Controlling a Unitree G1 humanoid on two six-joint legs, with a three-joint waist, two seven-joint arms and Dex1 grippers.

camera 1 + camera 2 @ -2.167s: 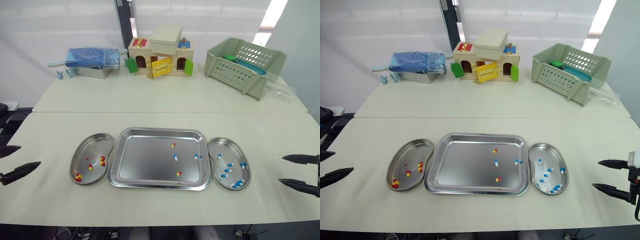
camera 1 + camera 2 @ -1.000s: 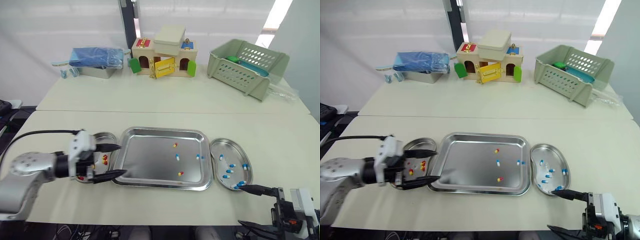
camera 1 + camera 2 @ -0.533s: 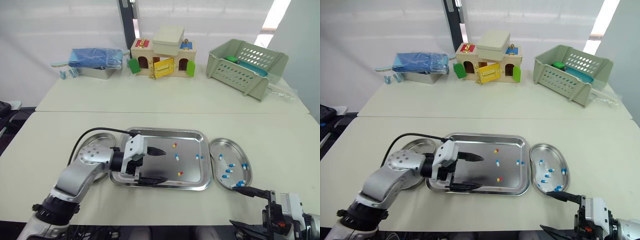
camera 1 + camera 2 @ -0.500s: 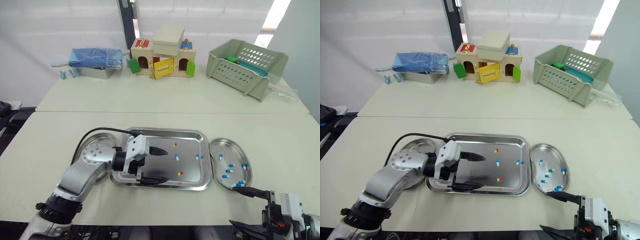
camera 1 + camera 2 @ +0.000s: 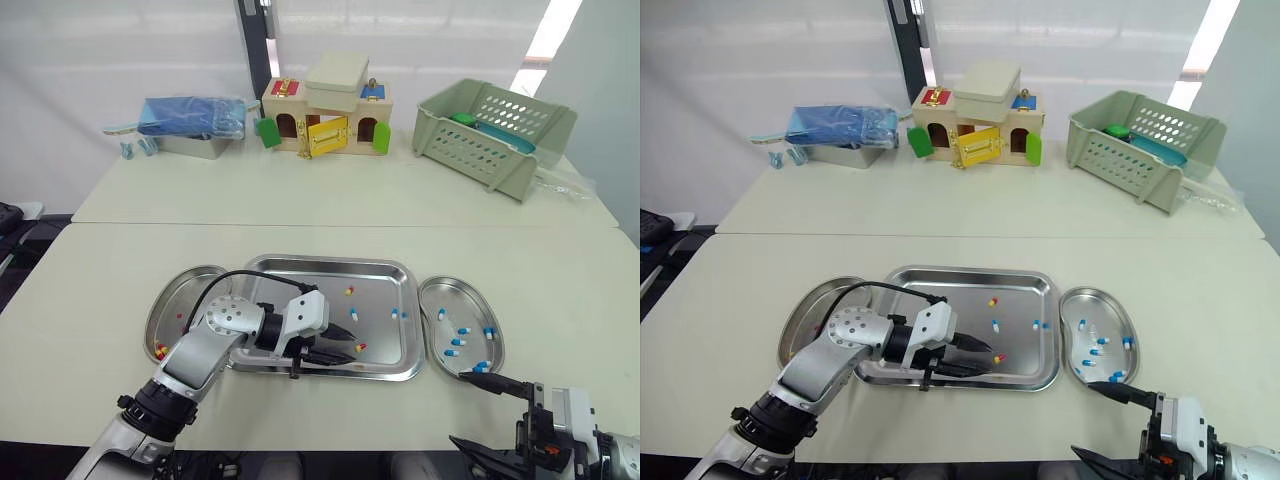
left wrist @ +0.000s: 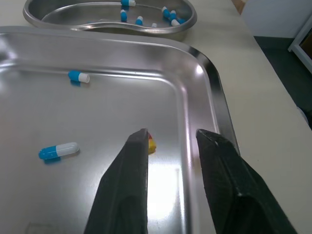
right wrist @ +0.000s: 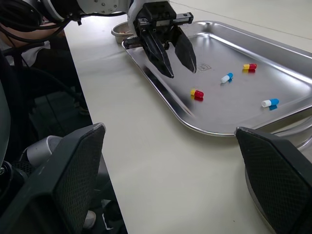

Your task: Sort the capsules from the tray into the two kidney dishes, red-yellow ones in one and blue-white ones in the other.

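Note:
The steel tray (image 5: pixel 322 264) lies between two kidney dishes. The left dish (image 5: pixel 165 305) holds red-yellow capsules (image 5: pixel 159 351); the right dish (image 5: pixel 492 330) holds blue-white ones (image 5: pixel 455 343). On the tray lie two red-yellow capsules (image 5: pixel 358 347) (image 5: pixel 348 291) and two blue-white ones (image 5: pixel 353 314) (image 5: pixel 396 313). My left gripper (image 5: pixel 347 345) is low over the tray's front part, its jaws narrowed but apart. The near red-yellow capsule (image 6: pixel 151 143) lies right at one fingertip (image 6: pixel 140 136), not clamped. My right gripper (image 5: pixel 485 418) hovers wide open at the table's front right, holding nothing.
At the back stand a wooden toy house (image 5: pixel 325 115), a green slotted basket (image 5: pixel 490 125) and a metal box with a blue bag (image 5: pixel 190 118). A seam crosses the table behind the tray.
My left arm has reached further right along the tray's front to the red-yellow capsule, and its jaws have come much closer together. The right gripper has moved toward the right dish.

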